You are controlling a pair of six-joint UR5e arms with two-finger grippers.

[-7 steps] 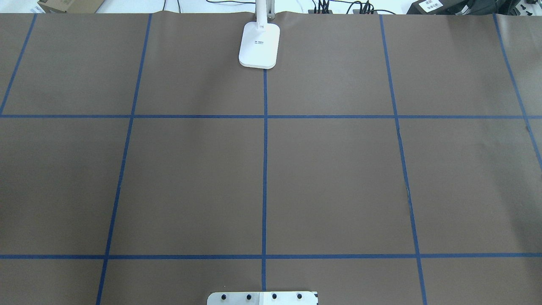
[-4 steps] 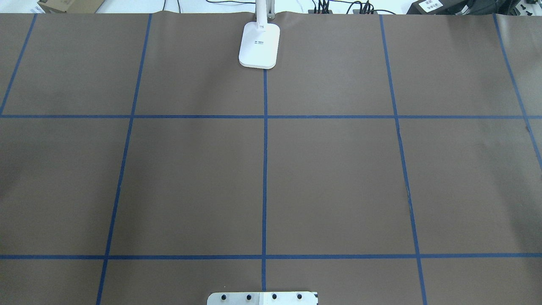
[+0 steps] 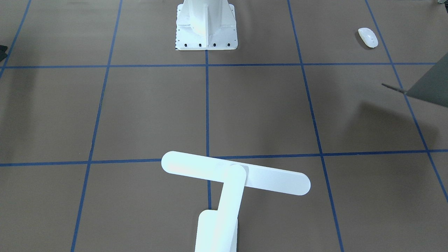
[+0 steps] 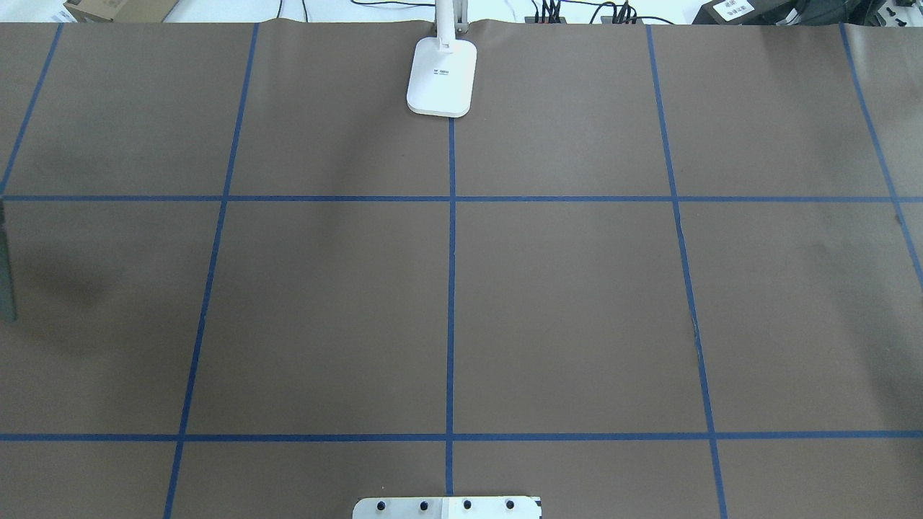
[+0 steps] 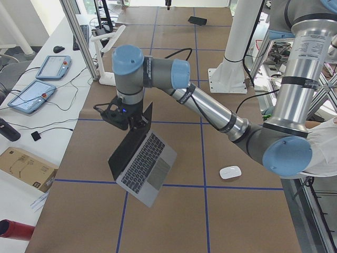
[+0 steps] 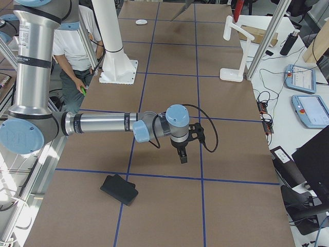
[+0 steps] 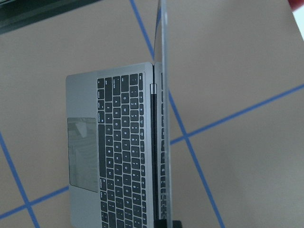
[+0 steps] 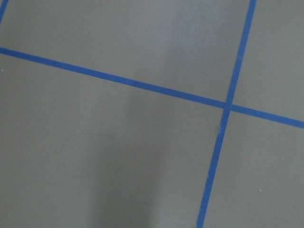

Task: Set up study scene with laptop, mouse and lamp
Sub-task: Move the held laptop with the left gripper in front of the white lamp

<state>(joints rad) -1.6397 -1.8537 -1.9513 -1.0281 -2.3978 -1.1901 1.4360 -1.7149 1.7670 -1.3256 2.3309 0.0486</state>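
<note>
The grey laptop (image 5: 145,166) hangs open and tilted above the table's left part, held by the top edge of its lid. My left gripper (image 5: 138,124) is on that edge. In the left wrist view the lid (image 7: 159,118) runs edge-on into the gripper, with the keys beside it. A laptop corner (image 3: 429,87) enters the front view. The white mouse (image 3: 367,37) lies near the robot's side, left of the base. The white lamp (image 3: 235,172) stands at the far middle edge. My right gripper (image 6: 181,154) points down over bare table; I cannot tell its state.
The white bolted pedestal (image 3: 205,24) stands at the robot's side of the table. A black mat (image 6: 119,189) lies near the right end. A person (image 6: 77,51) stands behind the pedestal. Pendants and cables lie past the far edge.
In the overhead view a sliver of the laptop has come in at the left edge and its shadow there has grown darker. The lamp has not moved.
</note>
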